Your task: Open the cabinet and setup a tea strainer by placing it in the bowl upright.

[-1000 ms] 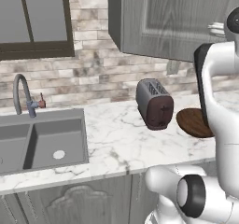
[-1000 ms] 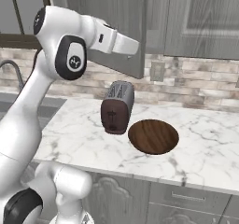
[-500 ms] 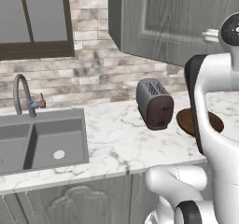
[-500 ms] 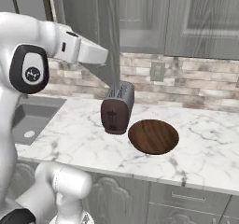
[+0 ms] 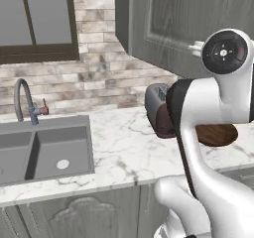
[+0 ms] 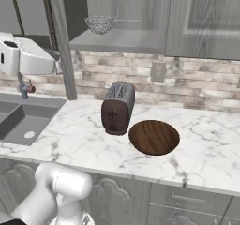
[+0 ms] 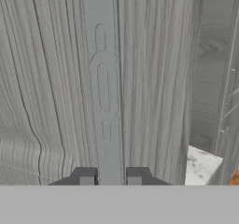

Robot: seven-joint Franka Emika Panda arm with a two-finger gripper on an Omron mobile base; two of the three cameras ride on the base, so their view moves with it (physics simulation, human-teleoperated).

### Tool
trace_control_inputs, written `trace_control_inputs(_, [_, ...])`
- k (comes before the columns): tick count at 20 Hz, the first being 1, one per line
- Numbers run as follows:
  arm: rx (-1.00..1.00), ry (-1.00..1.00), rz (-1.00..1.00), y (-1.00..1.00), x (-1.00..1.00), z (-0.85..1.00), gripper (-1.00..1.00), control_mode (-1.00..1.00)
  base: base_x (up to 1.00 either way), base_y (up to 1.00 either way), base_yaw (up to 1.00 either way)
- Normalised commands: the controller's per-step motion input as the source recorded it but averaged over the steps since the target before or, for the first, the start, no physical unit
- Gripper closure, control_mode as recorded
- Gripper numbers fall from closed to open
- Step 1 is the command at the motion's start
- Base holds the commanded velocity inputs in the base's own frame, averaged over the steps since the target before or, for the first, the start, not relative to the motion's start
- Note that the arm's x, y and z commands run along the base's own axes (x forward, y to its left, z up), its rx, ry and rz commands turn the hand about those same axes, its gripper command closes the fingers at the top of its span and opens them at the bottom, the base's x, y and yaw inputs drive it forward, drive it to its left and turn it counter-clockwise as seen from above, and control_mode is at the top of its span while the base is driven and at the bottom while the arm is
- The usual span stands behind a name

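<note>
- Cabinet: the door stands swung out from the wall; in the right base view it shows edge-on, left of the exposed shelf.
- Gripper: the two fingertips sit one on each side of the door's slim handle, clenched on it.
- Tea strainer: rests on the cabinet shelf, above the toaster and slightly to its left.
- Toaster: stands on the marble counter below the open cabinet.
- Bowl: lies on the counter just right of the toaster, nearly touching it.
- Sink: set into the counter well left of the toaster, faucet behind it.
</note>
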Motion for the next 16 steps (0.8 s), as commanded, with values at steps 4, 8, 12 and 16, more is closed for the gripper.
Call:
trace_control_inputs(4, [-0.01,0.0,0.0,0.62,-0.02,-0.03,1.0,-1.0,0.0,0.0,0.0])
trace_control_inputs(8, [0.0,0.0,0.0,0.44,0.0,0.0,1.0,-1.0,0.0,0.0,0.0])
trace_control_inputs(12, [0.0,0.0,0.0,0.47,0.0,-0.01,-1.0,-1.0,0.0,0.0,0.0])
trace_control_inputs(16, [0.0,0.0,-0.01,0.44,0.0,-0.01,-1.0,-1.0,0.0,0.0,0.0])
